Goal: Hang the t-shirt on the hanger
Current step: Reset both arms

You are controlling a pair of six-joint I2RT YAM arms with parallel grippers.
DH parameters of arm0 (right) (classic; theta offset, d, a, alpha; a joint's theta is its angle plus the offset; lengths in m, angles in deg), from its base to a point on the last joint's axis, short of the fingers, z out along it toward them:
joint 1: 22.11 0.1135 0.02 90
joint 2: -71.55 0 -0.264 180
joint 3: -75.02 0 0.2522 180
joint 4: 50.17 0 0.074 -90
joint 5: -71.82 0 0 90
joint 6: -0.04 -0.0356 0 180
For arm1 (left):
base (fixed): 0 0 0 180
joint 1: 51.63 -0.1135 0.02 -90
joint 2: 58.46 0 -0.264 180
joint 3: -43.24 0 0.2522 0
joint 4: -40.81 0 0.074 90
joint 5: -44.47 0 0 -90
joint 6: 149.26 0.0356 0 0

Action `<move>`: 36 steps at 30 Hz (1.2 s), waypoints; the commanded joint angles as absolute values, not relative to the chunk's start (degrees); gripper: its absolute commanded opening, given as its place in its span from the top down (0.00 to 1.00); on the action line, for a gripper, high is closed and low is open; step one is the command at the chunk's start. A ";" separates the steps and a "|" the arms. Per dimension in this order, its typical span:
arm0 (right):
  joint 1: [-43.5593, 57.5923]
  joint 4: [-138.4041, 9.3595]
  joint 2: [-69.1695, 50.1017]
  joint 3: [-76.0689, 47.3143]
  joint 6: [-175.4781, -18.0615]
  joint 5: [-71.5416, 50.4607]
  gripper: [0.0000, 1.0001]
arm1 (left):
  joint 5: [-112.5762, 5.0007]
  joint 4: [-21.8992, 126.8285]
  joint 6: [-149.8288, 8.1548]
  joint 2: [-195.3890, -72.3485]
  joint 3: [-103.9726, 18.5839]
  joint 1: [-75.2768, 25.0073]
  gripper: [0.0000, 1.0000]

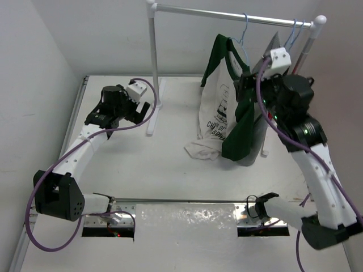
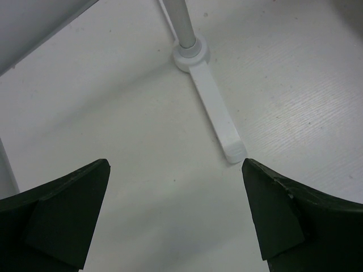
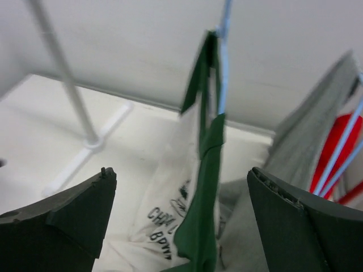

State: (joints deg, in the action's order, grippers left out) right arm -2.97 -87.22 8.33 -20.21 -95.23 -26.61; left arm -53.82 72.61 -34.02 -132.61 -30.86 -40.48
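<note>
From above, the tall white clothes rail (image 1: 152,68) stands at the far side of the white table (image 1: 147,170). The cream-white t-shirt with dark green sleeves (image 1: 217,113) hangs on the thin pale-blue hanger (image 1: 244,28), whose hook sits on the rail's bar. The shirt's lower edge is crumpled on the table. The right gripper (image 1: 248,85) is up against the shirt's right side. A plain grey shirt (image 1: 253,150) hangs just behind it. The left gripper (image 1: 135,115) is well apart from the clothes, near the rail's left post.

In the left wrist view, the left gripper (image 2: 176,215) has its two dark fingers (image 2: 57,215) spread wide with nothing between them. It hangs over bare table, facing the rail's flat white foot (image 2: 218,113).

In the right wrist view, the right gripper (image 3: 180,187) is likewise spread wide. The t-shirt (image 3: 164,198) hangs in the gap on the hanger (image 3: 222,68), with a green sleeve in front, and neither finger (image 3: 306,226) visibly touches the cloth. To the right are the grey shirt (image 3: 295,130) and a red shirt (image 3: 334,141).
</note>
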 commanded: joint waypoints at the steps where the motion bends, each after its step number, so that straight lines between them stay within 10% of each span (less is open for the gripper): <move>1: -3.04 -75.73 16.32 -12.51 -96.46 -13.31 0.06 | -50.81 69.52 -33.86 -131.85 -28.98 -41.00 0.00; 8: 0.20 -54.71 15.40 4.99 -100.68 20.83 0.01 | -45.89 64.95 -35.70 -131.76 -23.62 -42.49 0.00; 36: 4.08 -39.84 -12.30 39.02 -101.91 -22.22 0.01 | -42.54 39.63 -40.89 -136.25 -3.48 -47.33 0.00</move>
